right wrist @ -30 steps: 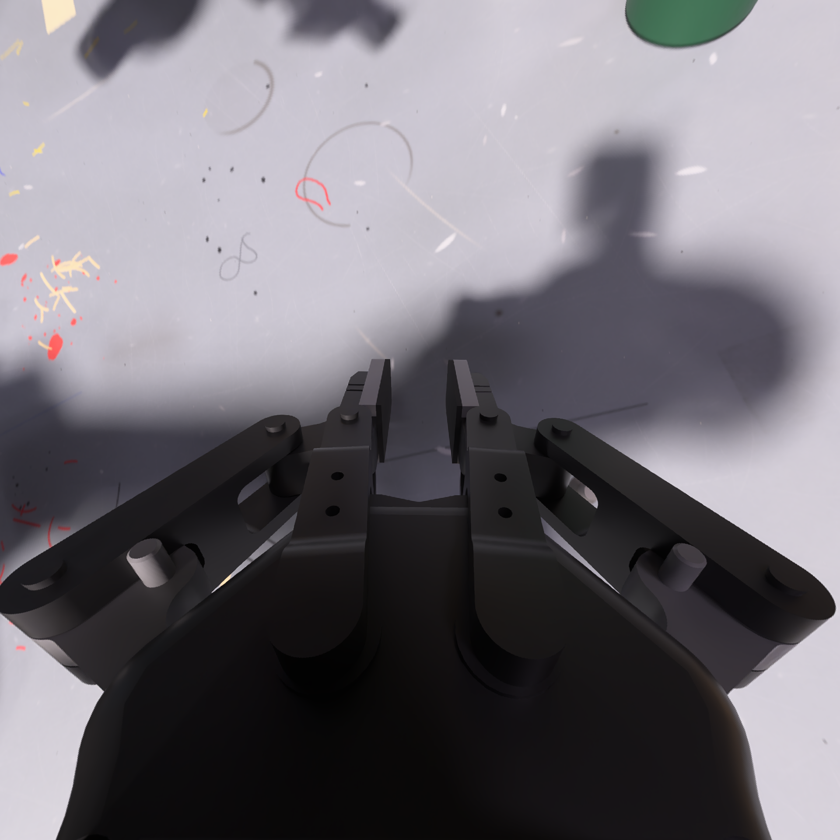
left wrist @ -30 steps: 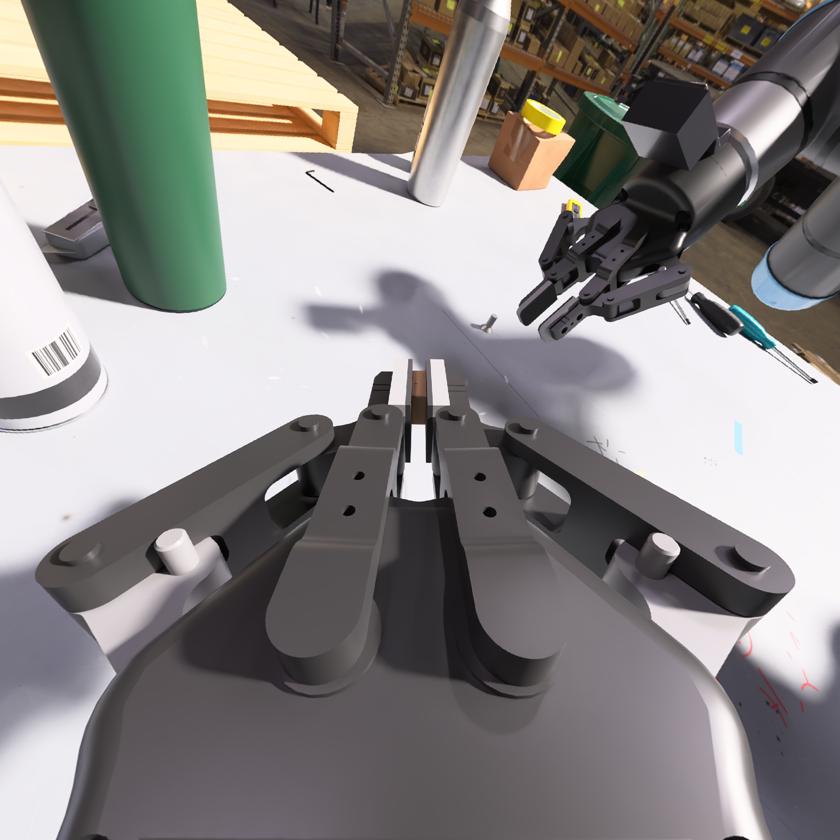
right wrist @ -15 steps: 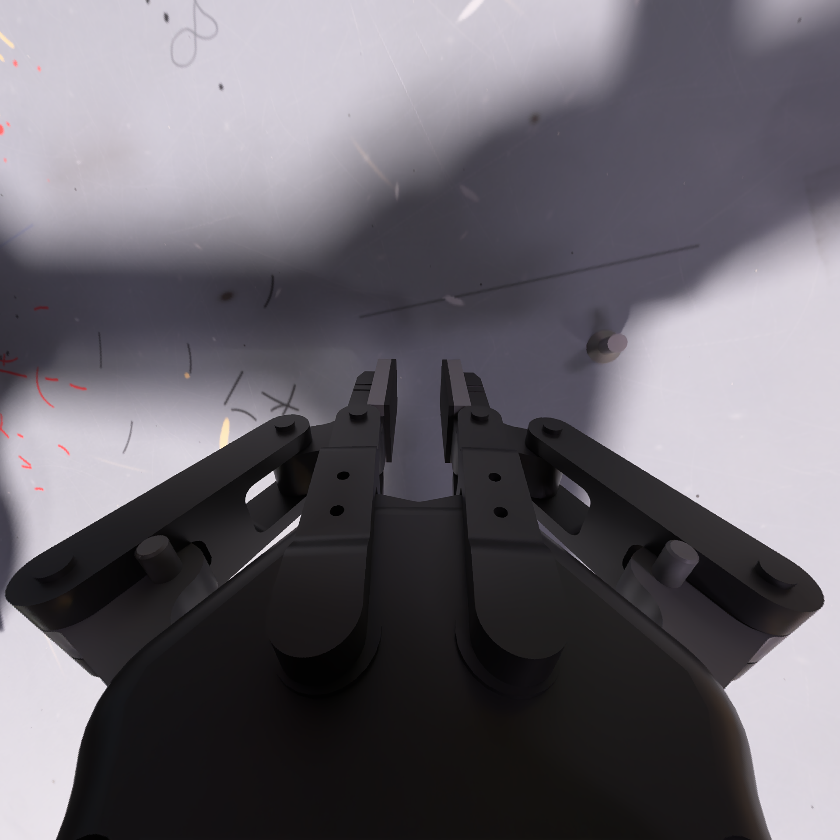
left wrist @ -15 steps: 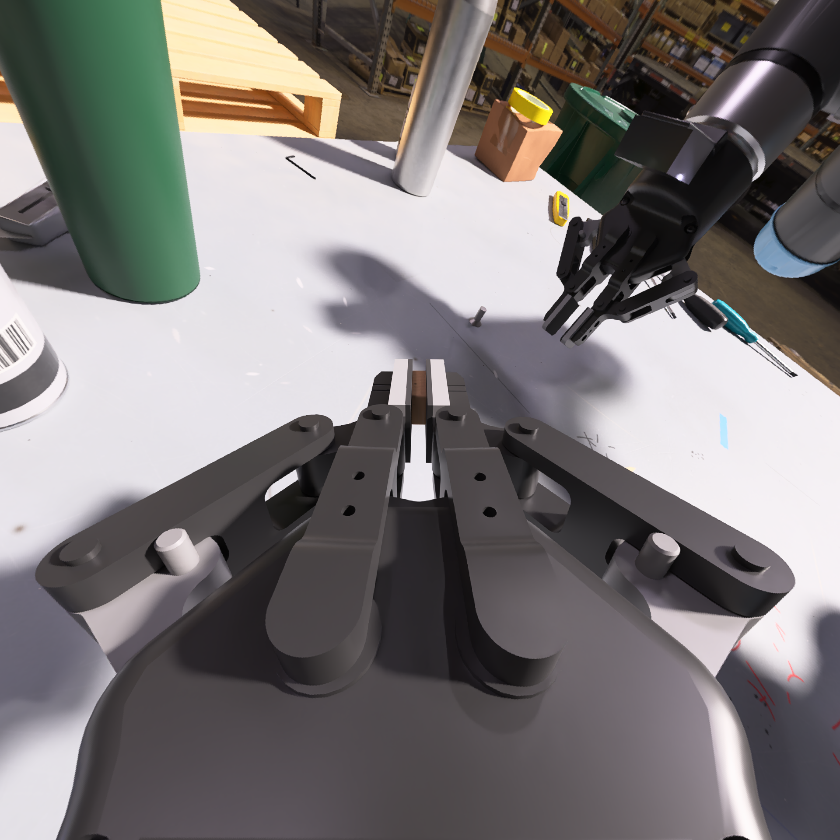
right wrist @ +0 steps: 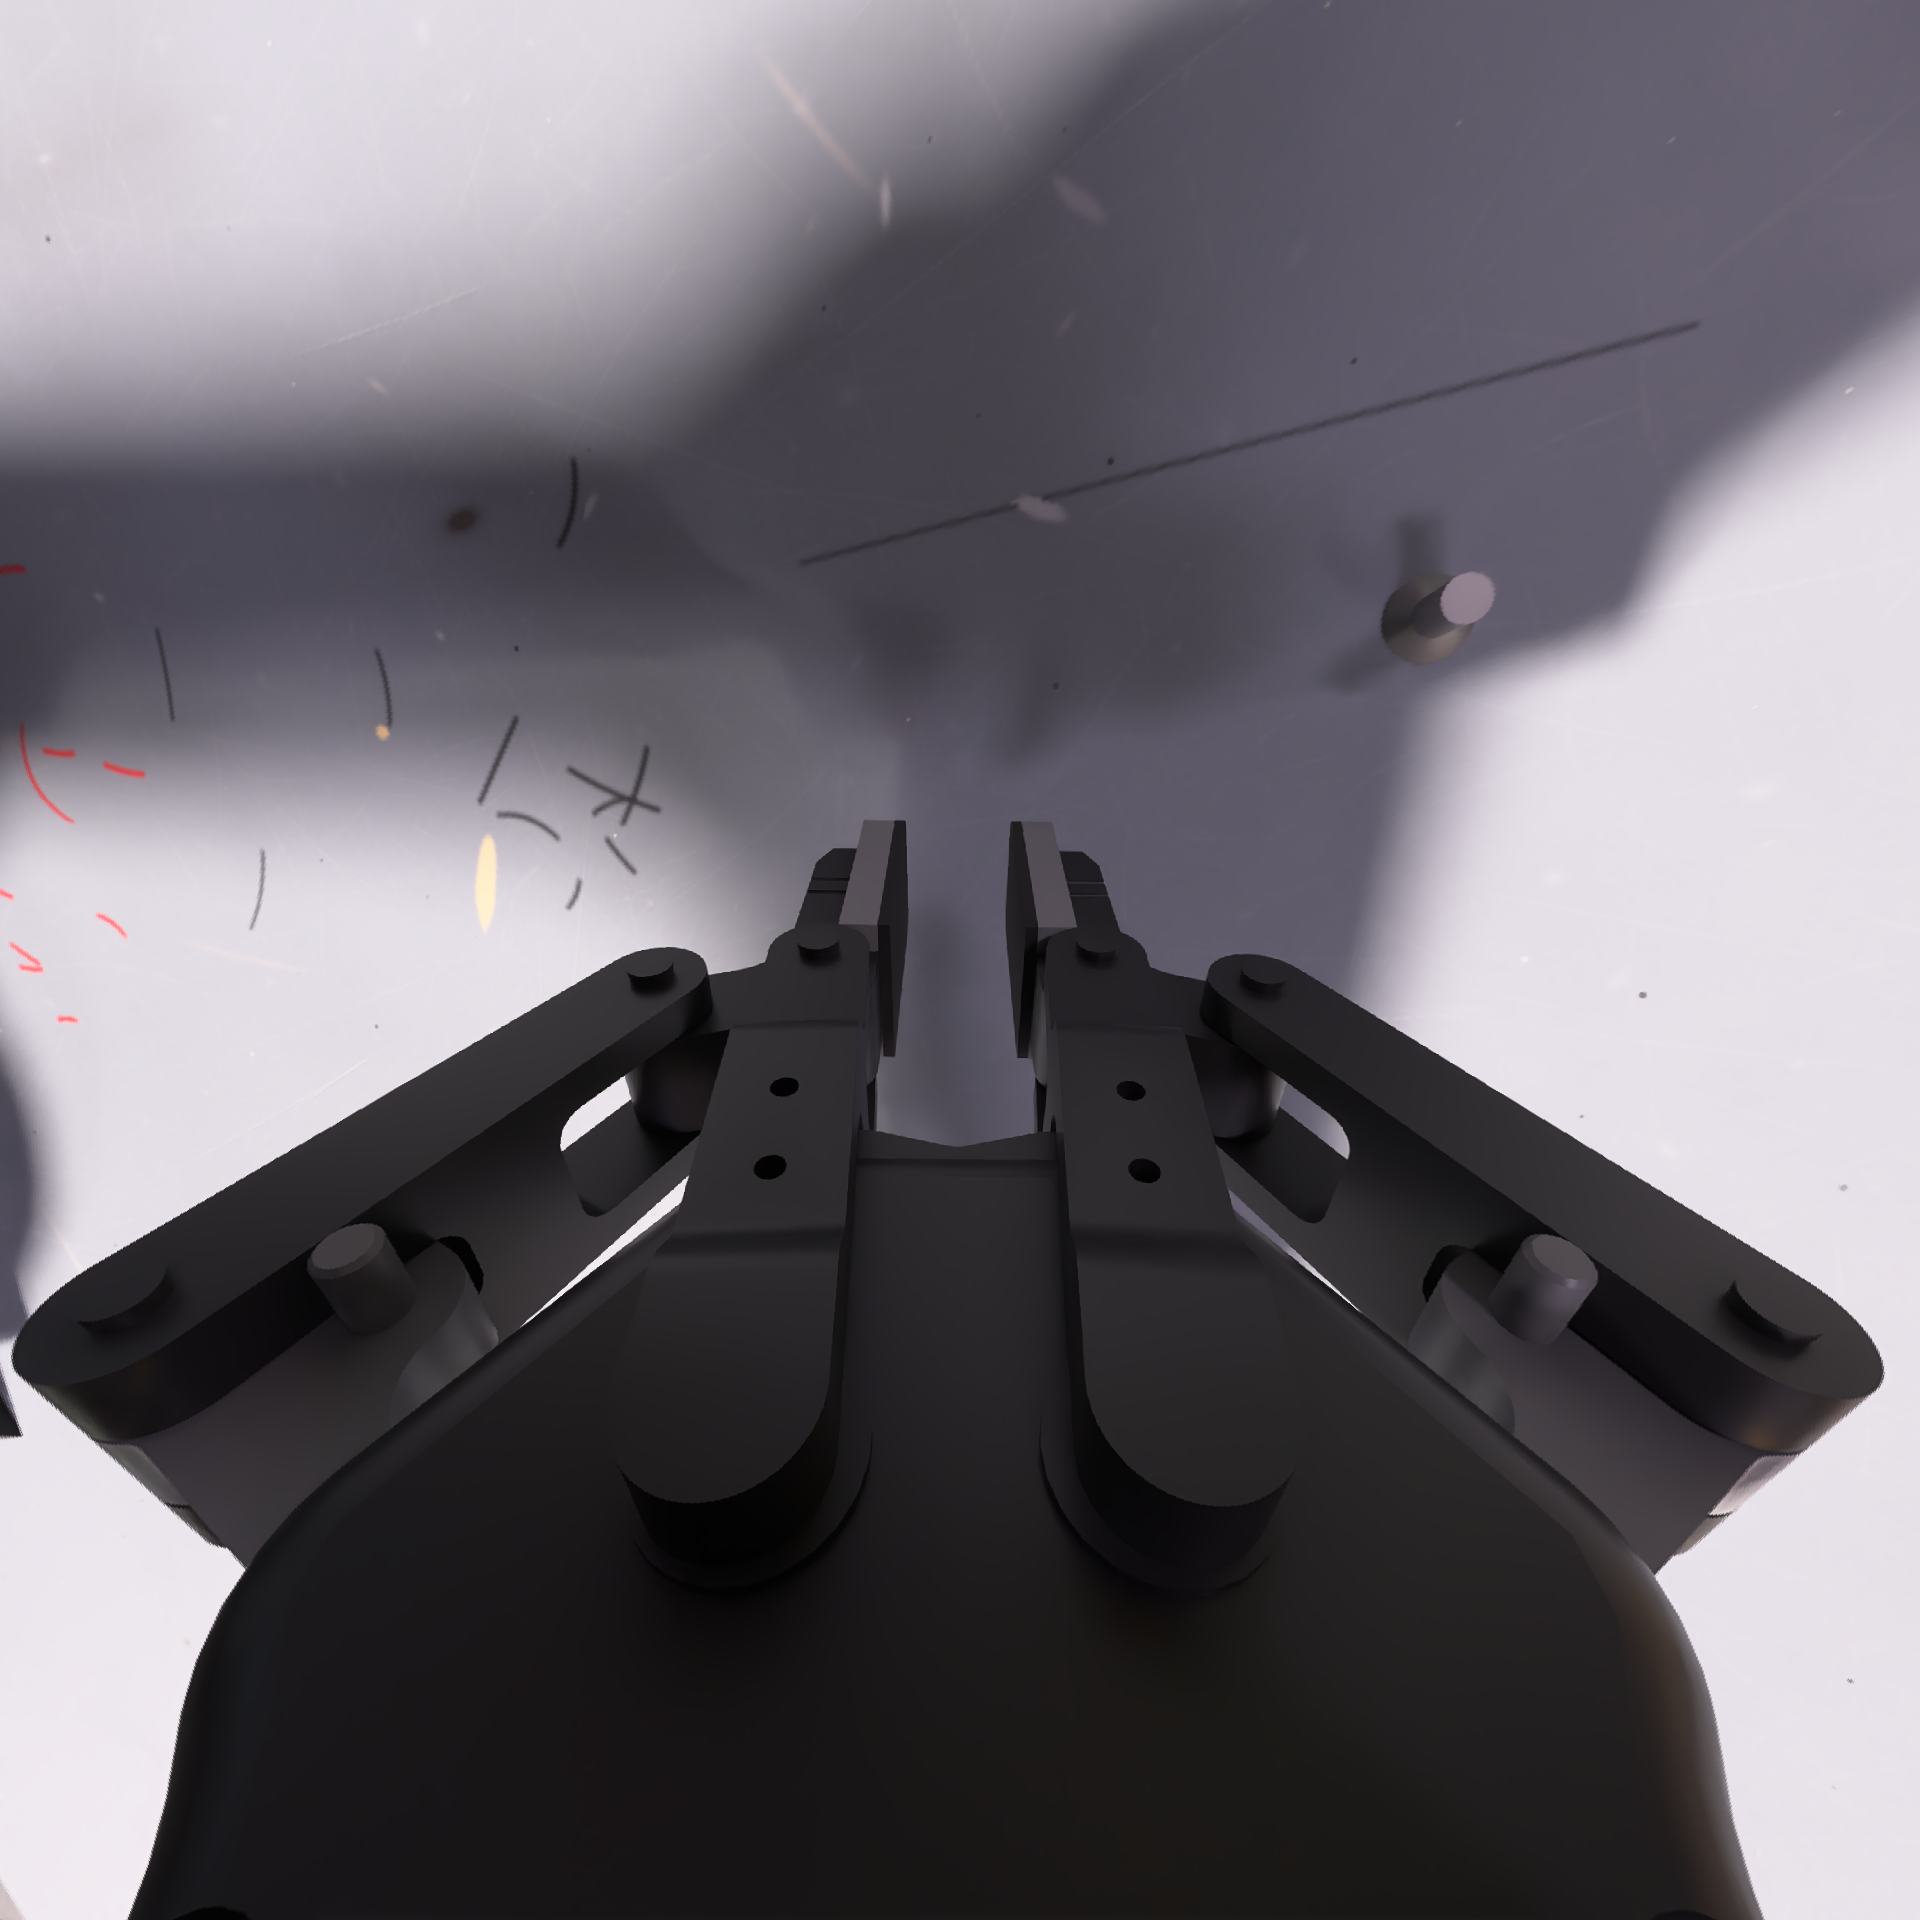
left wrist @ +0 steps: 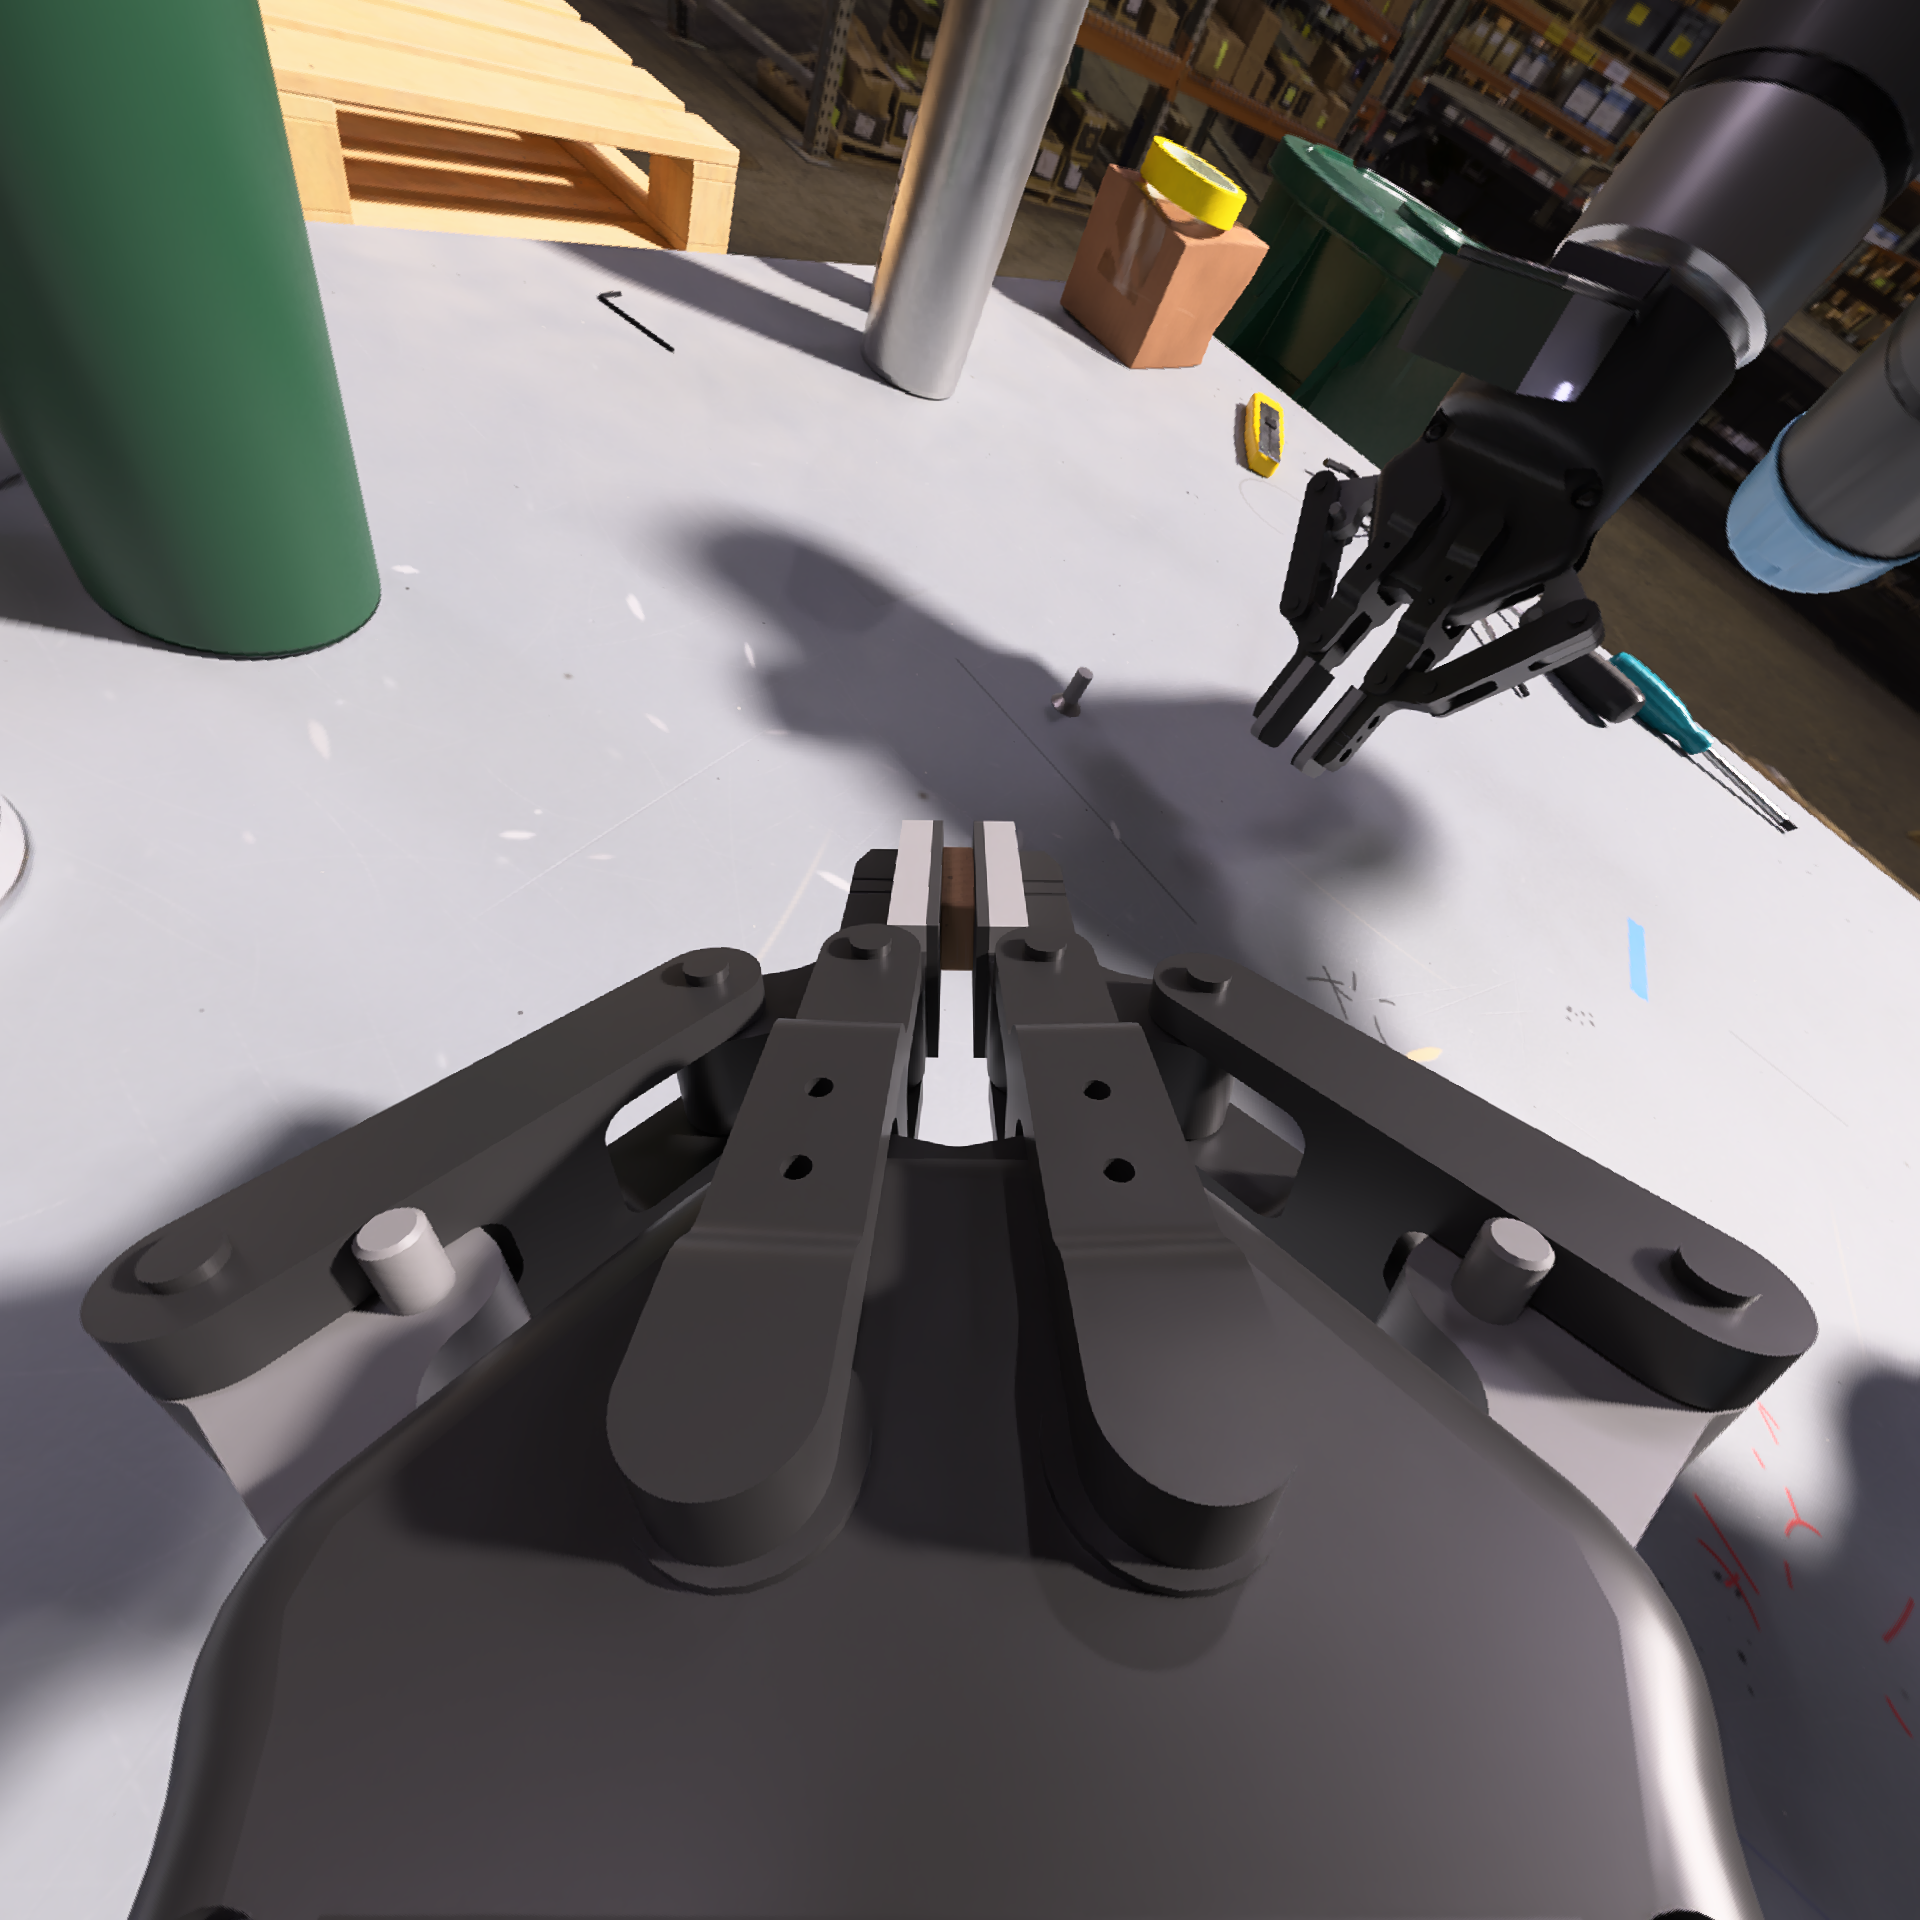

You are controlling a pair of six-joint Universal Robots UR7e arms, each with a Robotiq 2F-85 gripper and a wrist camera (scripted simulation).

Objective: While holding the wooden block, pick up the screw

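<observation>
the screw [right wrist: 1434,618] stands head-down on the desk [left wrist: 520,779], ahead and to the right of our right gripper [right wrist: 956,873], whose fingers are slightly spread and empty. our left gripper [left wrist: 958,878] pinches the wooden block [left wrist: 957,904]. we judge the approach is under way; next, center the fingers over the screw and descend.

Right gripper [right wrist: 957,883] over grey table [right wrist: 1558,935], jaws parted — screw [right wrist: 1434,615] standing ahead to its right, in shadow

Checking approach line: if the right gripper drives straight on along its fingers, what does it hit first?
Probably bare table. The right gripper is open and empty; the screw sits off to its right, outside that line.
</observation>
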